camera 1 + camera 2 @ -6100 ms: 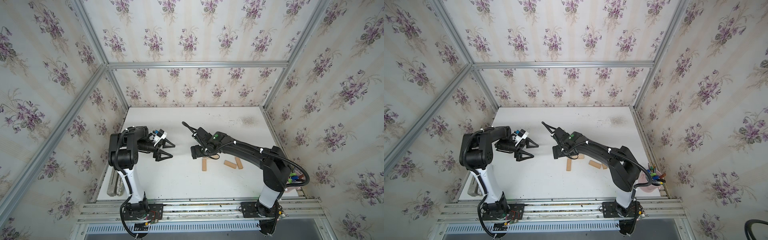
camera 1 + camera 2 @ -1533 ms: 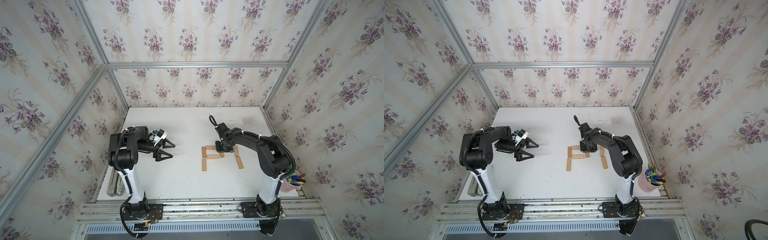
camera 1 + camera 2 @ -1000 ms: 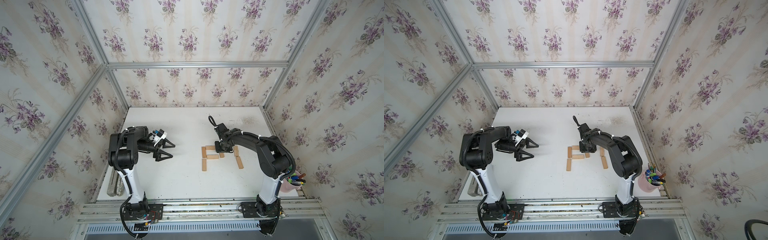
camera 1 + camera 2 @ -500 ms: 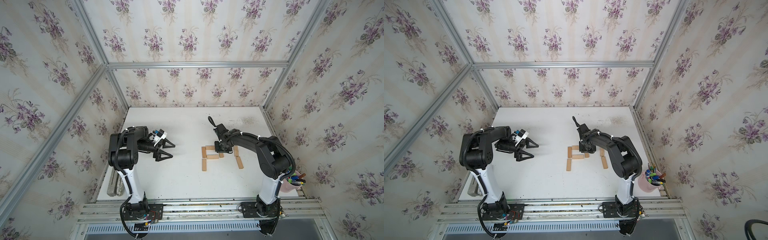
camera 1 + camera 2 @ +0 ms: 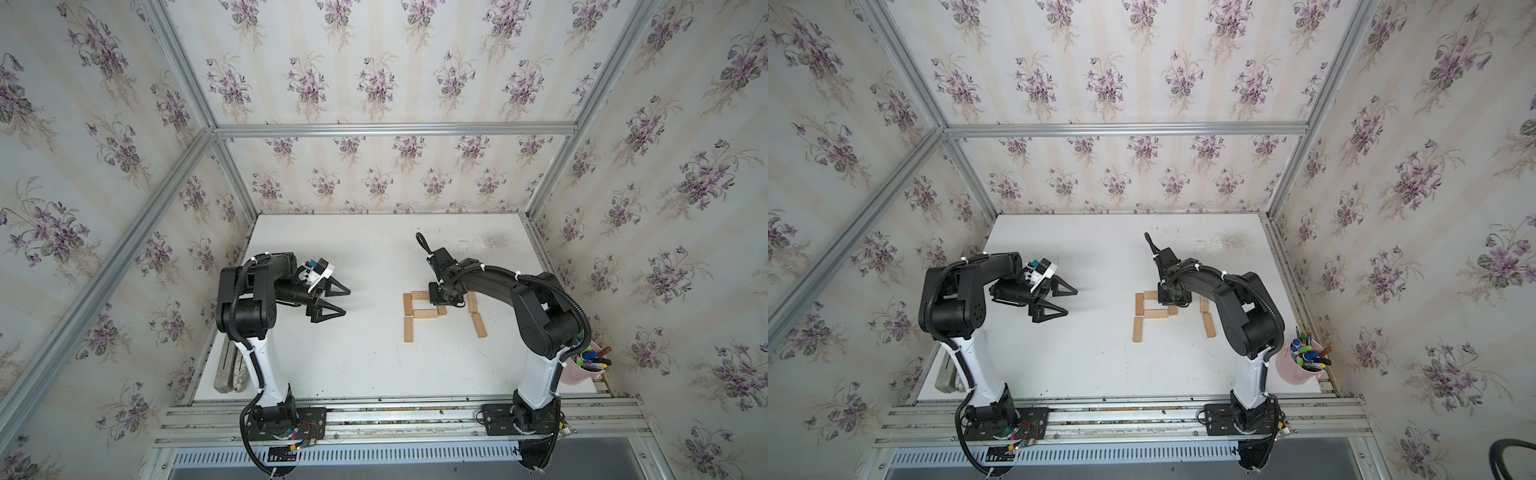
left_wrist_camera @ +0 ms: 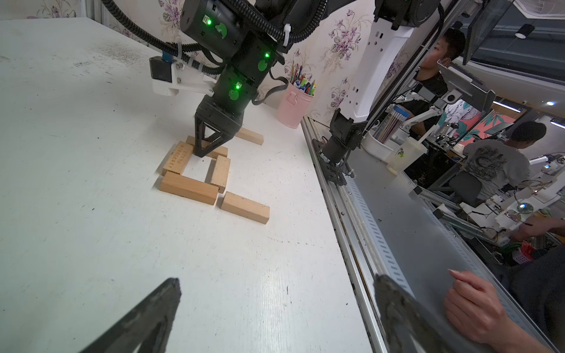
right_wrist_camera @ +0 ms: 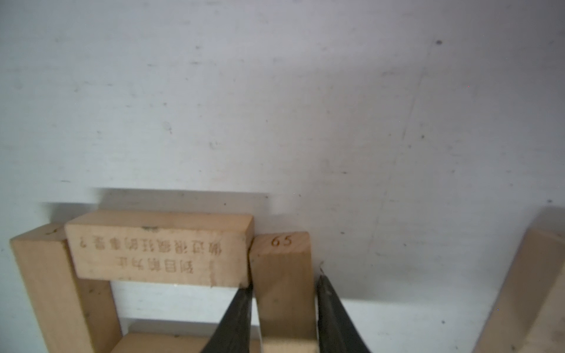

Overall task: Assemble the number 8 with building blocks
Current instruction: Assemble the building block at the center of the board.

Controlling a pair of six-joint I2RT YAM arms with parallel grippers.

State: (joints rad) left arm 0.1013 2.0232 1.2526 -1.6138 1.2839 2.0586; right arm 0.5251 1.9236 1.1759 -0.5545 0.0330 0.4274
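The right gripper (image 7: 284, 285) is clamped on the 65 block (image 7: 282, 269), which forms the right side of a square of blocks (image 5: 426, 313) in the right half of the table (image 5: 332, 365). A fifth block (image 5: 409, 329) lies just frontward of the square's left side; two loose blocks (image 5: 478, 325) slant nearer the right edge. The left gripper (image 5: 347, 302) hovers over the left half, jaws apart.

On surface (image 5: 353, 365), building blocks (image 5: 424, 313) at 3 o'clock of centre; cup (image 5: 577, 374) 4 o'clock, slabs (image 5: 226, 370) 8 o'clock, both at edges.
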